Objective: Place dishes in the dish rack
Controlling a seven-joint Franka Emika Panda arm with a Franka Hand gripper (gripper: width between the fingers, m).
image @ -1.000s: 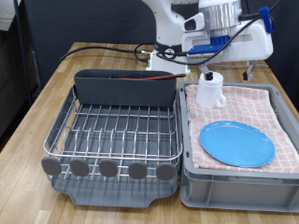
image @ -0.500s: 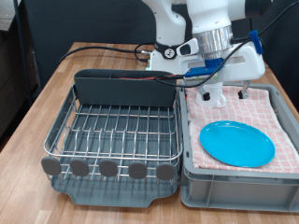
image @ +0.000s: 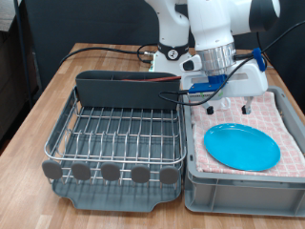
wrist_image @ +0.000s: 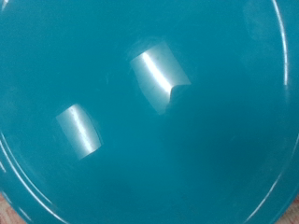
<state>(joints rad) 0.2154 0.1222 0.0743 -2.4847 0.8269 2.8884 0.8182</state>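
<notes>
A flat round light-blue plate (image: 243,147) lies on the checked cloth inside the grey bin, at the exterior view's right. My gripper (image: 229,107) hangs low just beyond the plate's far edge, its two white fingers (image: 212,108) spread apart and nothing between them. The plate's glossy blue surface (wrist_image: 149,112) fills the whole wrist view, and no fingers show there. To the exterior view's left stands the dish rack (image: 114,129), a silver wire grid on a dark tray with nothing on it.
A pink-and-white checked cloth (image: 288,116) lines the grey plastic bin (image: 238,186). The rack's tall grey compartment (image: 129,93) stands at its far side, and round knobs (image: 112,172) line its near side. Black cables (image: 100,50) lie on the wooden table behind.
The gripper has come down from above the white mug to close beside it. The mug is now partly hidden behind the hand.
</notes>
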